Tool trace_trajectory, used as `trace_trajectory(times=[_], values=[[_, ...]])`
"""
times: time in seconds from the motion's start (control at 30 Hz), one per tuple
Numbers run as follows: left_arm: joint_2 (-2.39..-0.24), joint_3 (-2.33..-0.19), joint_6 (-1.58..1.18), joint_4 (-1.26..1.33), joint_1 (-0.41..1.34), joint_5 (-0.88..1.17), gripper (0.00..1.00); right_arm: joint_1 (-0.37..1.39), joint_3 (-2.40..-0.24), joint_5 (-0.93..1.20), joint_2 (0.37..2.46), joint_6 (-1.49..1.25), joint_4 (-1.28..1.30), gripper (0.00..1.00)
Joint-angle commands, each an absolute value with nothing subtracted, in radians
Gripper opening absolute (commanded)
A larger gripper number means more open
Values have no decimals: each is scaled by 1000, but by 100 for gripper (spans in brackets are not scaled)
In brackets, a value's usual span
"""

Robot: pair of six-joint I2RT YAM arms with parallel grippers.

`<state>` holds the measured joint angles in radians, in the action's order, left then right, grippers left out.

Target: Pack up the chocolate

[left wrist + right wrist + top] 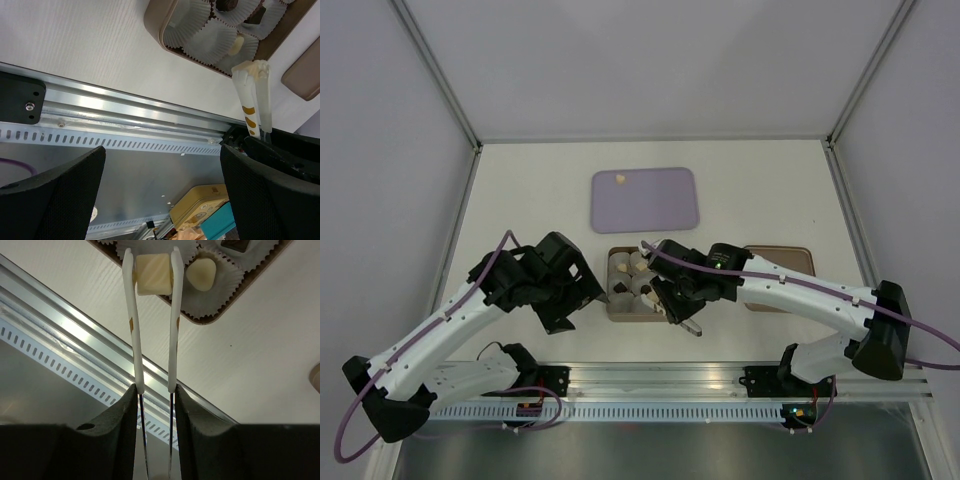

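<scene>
Right end effector (pixel 155 392) clenched on a pair of white-tipped tongs (pixel 173 320), which pinch 1 cream chocolate square (pixel 154 274) between their tips above a fluted paper cup (pixel 150 246) in the near row of the brown box (pixel 202 321). The tongs' long axis runs straight out from the end effector toward the box, so the square sits at the far end of that line, right over the cup. Whether it already touches the cup's floor cannot be told from these views.

In the next cup to the right lies a rounded cream candy (pixel 201 274), and beyond it a dark chocolate (pixel 239 244) is partly cut off by the frame edge.

The left end effector (pixel 162 150) is released, its 2 fingers spread wide with nothing between them, parked just left of the box and pointing toward it.

From above, 1 small pale candy (pixel 623 179) lies on the lavender tray (pixel 660 215), on the counter (pixel 530 200) beyond the box.

The right arm has the work in hand. The coming move looks like a carry further left over the box, then an easing of the tongs to let the square settle, and the risk is that it tips against the cup's wall or clings to 1 tip.
</scene>
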<state>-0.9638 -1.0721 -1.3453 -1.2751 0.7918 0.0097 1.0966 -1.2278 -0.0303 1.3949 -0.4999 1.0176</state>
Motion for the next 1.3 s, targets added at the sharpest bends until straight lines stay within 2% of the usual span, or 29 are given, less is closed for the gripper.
trace_trajectory(times=[0.0,0.9,1.27], values=[[-966,-1065,-1336,-1269,788,55,100,1112,-1238,21,1434,-522,954,19],[-946,-1081,-1358,-1270,788,60,100,1129,-1285,-51,1600,-612,946,19],[-939,-1080,-1370,-1270,787,57,100,1127,-1368,-55,1663,-612,1026,21]])
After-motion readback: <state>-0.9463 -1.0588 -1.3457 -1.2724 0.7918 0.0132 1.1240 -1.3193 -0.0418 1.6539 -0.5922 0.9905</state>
